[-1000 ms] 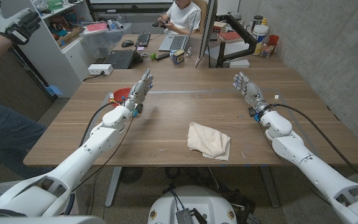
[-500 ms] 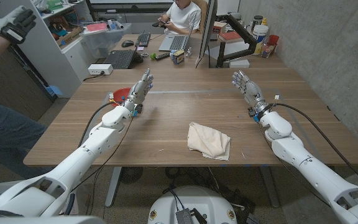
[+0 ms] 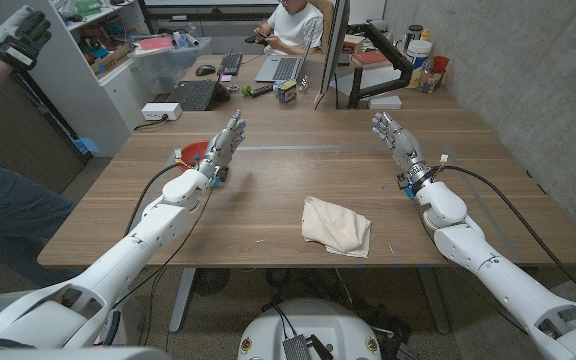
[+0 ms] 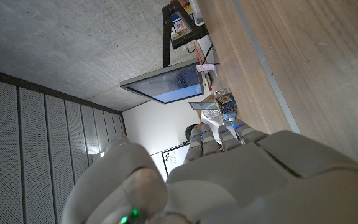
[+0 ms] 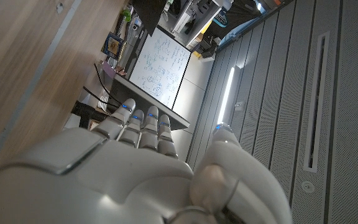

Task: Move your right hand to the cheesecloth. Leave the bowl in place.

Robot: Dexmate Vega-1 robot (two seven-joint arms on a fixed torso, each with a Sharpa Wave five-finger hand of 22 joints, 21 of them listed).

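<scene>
The cheesecloth (image 3: 336,226) lies crumpled on the wooden table (image 3: 298,180) near its front edge, about midway between the two arms. The right hand (image 3: 393,138) is well apart from it, farther back and toward the right side of the table, raised with its fingers extended and slightly spread, holding nothing. In the right wrist view the back of that hand (image 5: 135,168) shows, fingers straight and close side by side. The red bowl (image 3: 194,153) sits near the table's left edge, just beside the left hand (image 3: 224,148), which stands upright with fingers extended and holds nothing; whether it touches the bowl I cannot tell. A person (image 3: 293,25) sits behind the table at a laptop (image 3: 284,68), and another person's gloved hand (image 3: 8,35) shows at the upper left.
</scene>
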